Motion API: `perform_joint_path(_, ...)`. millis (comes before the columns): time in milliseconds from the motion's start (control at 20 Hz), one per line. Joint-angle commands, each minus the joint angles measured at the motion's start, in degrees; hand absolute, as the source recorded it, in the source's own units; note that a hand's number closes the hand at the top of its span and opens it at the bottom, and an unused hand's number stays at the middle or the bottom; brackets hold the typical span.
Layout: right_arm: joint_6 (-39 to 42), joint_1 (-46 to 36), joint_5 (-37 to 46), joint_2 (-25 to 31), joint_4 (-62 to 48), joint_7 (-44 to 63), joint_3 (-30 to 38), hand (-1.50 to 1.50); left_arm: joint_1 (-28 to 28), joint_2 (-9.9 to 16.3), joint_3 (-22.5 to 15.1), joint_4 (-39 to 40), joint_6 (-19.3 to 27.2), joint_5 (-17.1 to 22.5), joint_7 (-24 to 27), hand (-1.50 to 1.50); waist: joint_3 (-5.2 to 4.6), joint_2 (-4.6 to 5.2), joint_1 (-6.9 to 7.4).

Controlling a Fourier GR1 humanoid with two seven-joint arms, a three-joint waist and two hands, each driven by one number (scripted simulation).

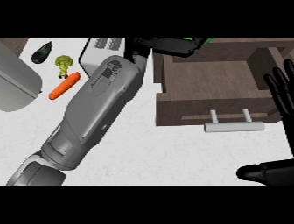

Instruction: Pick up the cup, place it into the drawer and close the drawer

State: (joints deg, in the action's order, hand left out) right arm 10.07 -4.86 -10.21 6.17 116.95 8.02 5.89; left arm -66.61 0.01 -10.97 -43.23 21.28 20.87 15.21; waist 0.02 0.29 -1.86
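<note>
My left forearm crosses the counter from the lower left up to the top centre. There its black left hand (166, 45) is curled round a green cup (194, 40), of which only a sliver shows past the fingers. The hand and cup hang at the back left corner of the open brown drawer (208, 78), whose white bar handle (235, 127) faces me. The drawer's inside shows bare wood. At the right edge my right hand (293, 127) rests open, fingers up, beside the drawer's front right corner.
An eggplant (42, 51), a broccoli floret (64, 64) and a carrot (64, 85) lie on the white counter (149, 148) at the upper left. A large grey rounded object (6, 78) fills the left edge. A white ribbed item (101, 44) lies beside the left forearm.
</note>
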Motion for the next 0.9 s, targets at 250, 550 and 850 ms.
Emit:
perform_joint_path(250, 0.7, 1.0, -2.0, 0.1, 2.2, 1.6, 0.0, -1.50, -6.0, 0.0, -4.4, 16.2, -1.5, 6.3, 5.8, 1.50, 0.02, 0.44, -1.57)
perform_joint_path(550, 0.3, -2.9, -1.2, -0.3, -0.5, 0.5, -0.8, -1.50, -8.4, 0.0, -11.6, 19.9, 0.6, 10.2, 6.0, 1.50, 0.05, 0.91, -2.91)
perform_joint_path(850, -0.4, -4.4, 1.0, -1.4, -1.7, 0.3, -3.2, -1.50, -7.9, 0.0, -18.4, 22.1, 3.9, 11.7, 5.4, 1.50, 0.06, 1.29, -4.53)
